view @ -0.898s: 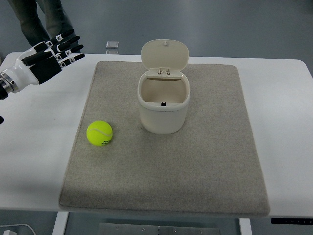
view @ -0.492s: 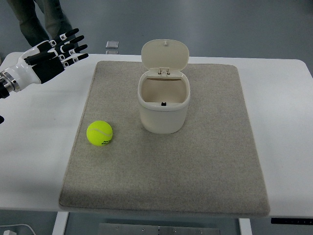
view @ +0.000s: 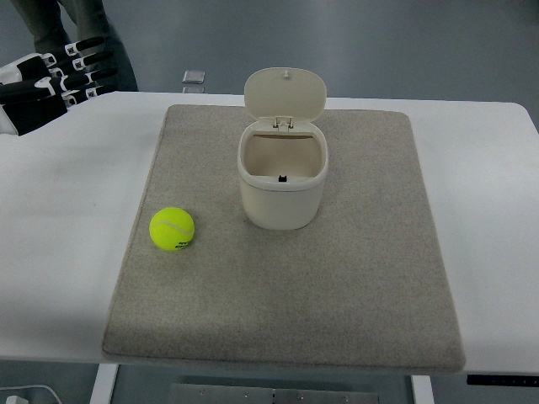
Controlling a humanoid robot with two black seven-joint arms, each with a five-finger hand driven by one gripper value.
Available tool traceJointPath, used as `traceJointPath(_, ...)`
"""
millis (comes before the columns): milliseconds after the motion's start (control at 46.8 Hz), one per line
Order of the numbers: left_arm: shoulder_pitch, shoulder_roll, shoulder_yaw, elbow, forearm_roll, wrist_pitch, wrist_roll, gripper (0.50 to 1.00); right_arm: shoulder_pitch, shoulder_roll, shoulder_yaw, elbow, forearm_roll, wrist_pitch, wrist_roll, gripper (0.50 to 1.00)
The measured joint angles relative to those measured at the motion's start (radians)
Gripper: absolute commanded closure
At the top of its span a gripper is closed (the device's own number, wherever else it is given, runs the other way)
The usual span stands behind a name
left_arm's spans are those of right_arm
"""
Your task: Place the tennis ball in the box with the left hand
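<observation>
Step in hand: reach, not yet near the ball. Left hand (view: 46, 80) sits at the far-left top corner, above the table's (view: 67, 210) edge, fingers (view: 84, 63) stretched out straight & slightly apart, holding nothing. Right hand not in view.

Ball (view: 172, 230) lies on the mat (view: 337, 286), left side, free & untouched, well apart from the hand. Box (view: 282, 178) stands upright near mat centre, just right of & a bit beyond the ball; lid (view: 285, 93) flipped up at the back, mouth open, inside looks empty, a small dark bit at the front rim.

A person's legs (view: 72, 25) show behind the table at top left; small square object (view: 194, 77) beyond the table's far edge.

Next move, as I judge it: bring hand down & toward the robot over the mat's left part, set it above the ball w/ fingers kept wide, then close round it. Ball is round, on flat felt-like mat – a sideways nudge could roll it, so come from above, not from the side. After that lift & carry right to the open mouth; lid at rear, so approach from front/left shd be clear
</observation>
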Motion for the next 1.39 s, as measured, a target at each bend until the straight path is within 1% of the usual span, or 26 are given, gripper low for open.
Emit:
traceJointPath(278,-0.001,0.031,-0.019,-0.015,0.376,0.001,-0.01,0.514,0.0,0.0,0.0,0.0,0.0,0.0,0.0,0.562)
traceJointPath(492,0.001,0.059,-0.021,-0.082,0.637,0.012,-0.054,0.519,0.0,0.0,0.0,0.0,0.0,0.0,0.0,0.562)
traceJointPath(684,0.001,0.061,-0.021,-0.149,0.817,0.024,-0.077,0.521,0.0,0.0,0.0,0.0,0.0,0.0,0.0,0.562)
traceJointPath(770,0.001,0.063,-0.021,-0.187,0.899,0.053,-0.099,0.521,0.0,0.0,0.0,0.0,0.0,0.0,0.0,0.56)
traceJointPath(919,0.001,0.071,-0.019,-0.246,1.043,0.132,-0.146,0.521,0.0,0.0,0.0,0.0,0.0,0.0,0.0,0.562)
traceJointPath(1048,0.021,0.075,-0.017,-0.286,1.183,0.179,-0.207,0.521,0.0,0.0,0.0,0.0,0.0,0.0,0.0,0.562)
traceJointPath(1176,0.051,0.075,-0.014,-0.325,1.318,0.267,-0.257,0.521,0.0,0.0,0.0,0.0,0.0,0.0,0.0,0.562)
traceJointPath(1304,0.075,0.061,-0.011,-0.338,1.434,0.344,-0.27,0.521,0.0,0.0,0.0,0.0,0.0,0.0,0.0,0.562)
traceJointPath(1390,0.079,0.039,-0.009,-0.338,1.486,0.361,-0.27,0.521,0.0,0.0,0.0,0.0,0.0,0.0,0.0,0.562)
